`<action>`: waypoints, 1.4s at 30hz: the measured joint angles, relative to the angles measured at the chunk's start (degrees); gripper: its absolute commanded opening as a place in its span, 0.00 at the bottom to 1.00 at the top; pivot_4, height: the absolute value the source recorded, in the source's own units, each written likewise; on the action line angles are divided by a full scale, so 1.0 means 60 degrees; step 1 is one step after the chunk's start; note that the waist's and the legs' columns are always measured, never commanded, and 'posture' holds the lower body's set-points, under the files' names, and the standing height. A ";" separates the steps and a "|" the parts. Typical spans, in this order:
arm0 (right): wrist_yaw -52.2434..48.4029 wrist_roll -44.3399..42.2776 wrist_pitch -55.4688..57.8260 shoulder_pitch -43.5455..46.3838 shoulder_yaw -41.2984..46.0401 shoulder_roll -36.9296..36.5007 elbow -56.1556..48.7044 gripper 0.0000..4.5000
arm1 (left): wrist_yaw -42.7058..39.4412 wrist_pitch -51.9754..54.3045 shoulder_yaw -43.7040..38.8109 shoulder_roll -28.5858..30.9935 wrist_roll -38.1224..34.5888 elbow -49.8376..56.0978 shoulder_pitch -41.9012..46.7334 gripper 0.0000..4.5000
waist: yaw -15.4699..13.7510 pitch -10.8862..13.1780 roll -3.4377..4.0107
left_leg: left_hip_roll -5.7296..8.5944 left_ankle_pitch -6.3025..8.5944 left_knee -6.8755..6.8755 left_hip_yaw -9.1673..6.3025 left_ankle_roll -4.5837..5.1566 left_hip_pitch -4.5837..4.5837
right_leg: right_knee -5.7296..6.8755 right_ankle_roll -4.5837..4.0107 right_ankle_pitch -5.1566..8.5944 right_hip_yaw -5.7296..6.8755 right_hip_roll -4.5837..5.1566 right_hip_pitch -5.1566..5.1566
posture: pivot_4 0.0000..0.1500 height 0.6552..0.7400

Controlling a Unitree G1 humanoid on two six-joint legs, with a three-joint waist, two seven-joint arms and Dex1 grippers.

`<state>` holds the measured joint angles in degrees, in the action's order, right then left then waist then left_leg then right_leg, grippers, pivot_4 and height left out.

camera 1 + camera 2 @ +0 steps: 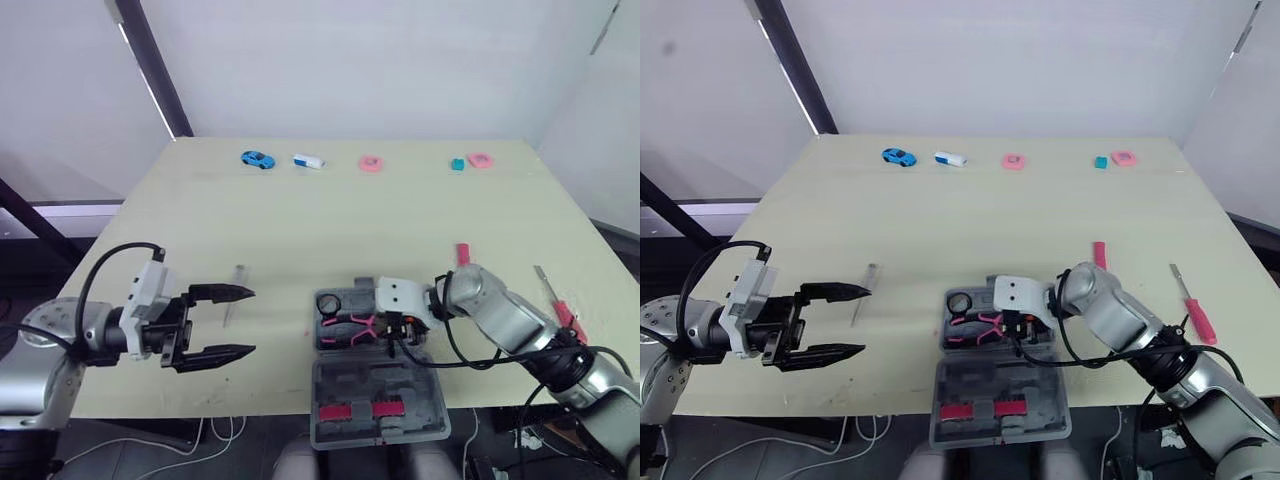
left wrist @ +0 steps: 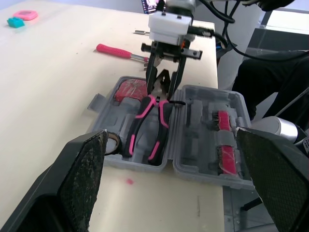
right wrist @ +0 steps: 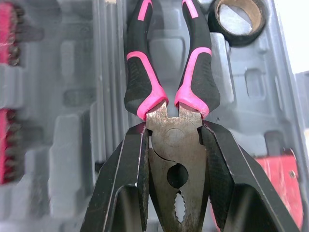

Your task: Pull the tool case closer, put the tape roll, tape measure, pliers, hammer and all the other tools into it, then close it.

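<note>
**Head view.** Tool case (image 1: 425,390): grey, open, at the near edge of the table (image 1: 300,220), lid towards the robot. Right gripper (image 1: 390,328): over the tray, pinching the pliers (image 1: 350,325) by the head, probably so the handles settle into their recess first. Left gripper (image 1: 248,321): jaws spread, empty, well left of the case, apparently keeping clear. Red screwdriver (image 1: 560,308): on the table at right, not yet packed.

**Left wrist view.** Pliers handles low in the moulded tray, pointing away from the right gripper.

**Right wrist view.** Pliers: grey steel head clamped between both fingers (image 3: 128,183); handles black with pink trim. Tape roll (image 3: 237,19): already in a corner pocket.
</note>
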<state>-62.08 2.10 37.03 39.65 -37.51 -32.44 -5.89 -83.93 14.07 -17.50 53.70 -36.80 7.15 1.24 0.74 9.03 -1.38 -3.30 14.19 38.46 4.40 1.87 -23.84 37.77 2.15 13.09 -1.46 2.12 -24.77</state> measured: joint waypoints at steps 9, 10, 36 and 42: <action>-0.0061 0.0378 -0.0272 0.0050 -0.0016 0.0276 0.0308 0.22 | -0.0063 -0.0092 0.0014 0.0007 0.0199 -0.0190 0.0157 1.00 | 0.0043 -0.0003 -0.0005 | -0.0004 -0.0002 0.0000 -0.0002 -0.0003 0.0013 | 0.0017 -0.0003 0.0002 0.0002 -0.0004 -0.0001 | 1.00 0.99; -0.0065 0.0410 -0.0356 0.0043 -0.0016 0.0278 0.0333 0.33 | -0.0078 -0.0092 0.0016 0.0006 0.0199 -0.0189 0.0161 1.00 | 0.0042 -0.0003 -0.0005 | -0.0004 -0.0002 0.0000 -0.0002 -0.0003 0.0013 | 0.0017 -0.0004 0.0002 0.0003 -0.0004 -0.0001 | 1.00 0.99; 0.0151 -0.1105 -0.3350 -0.1224 0.2262 0.1436 0.2166 0.00 | 0.0253 -0.0107 0.0401 -0.0399 0.0193 0.0195 0.0312 1.00 | 0.0010 -0.0004 -0.0008 | -0.0002 -0.0003 0.0001 -0.0003 -0.0005 0.0007 | 0.0014 -0.0002 0.0001 0.0000 -0.0004 0.0003 | 1.00 0.99; 0.0240 -0.1031 -0.3969 -0.1232 0.2282 0.1600 0.2925 0.00 | 0.0275 -0.0126 0.0403 -0.0452 0.0197 0.0195 0.0317 1.00 | 0.0016 -0.0004 -0.0008 | -0.0002 -0.0003 0.0001 -0.0005 -0.0005 0.0009 | 0.0016 -0.0003 0.0001 0.0000 -0.0005 0.0003 | 1.00 0.99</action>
<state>-60.64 -4.09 13.21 32.26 -23.82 -22.84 11.66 -82.28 13.32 -15.08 50.99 -35.62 8.32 3.14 0.84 9.01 -1.43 -3.31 14.17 38.46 4.37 1.84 -23.79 37.86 2.13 13.10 -1.46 2.09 -24.76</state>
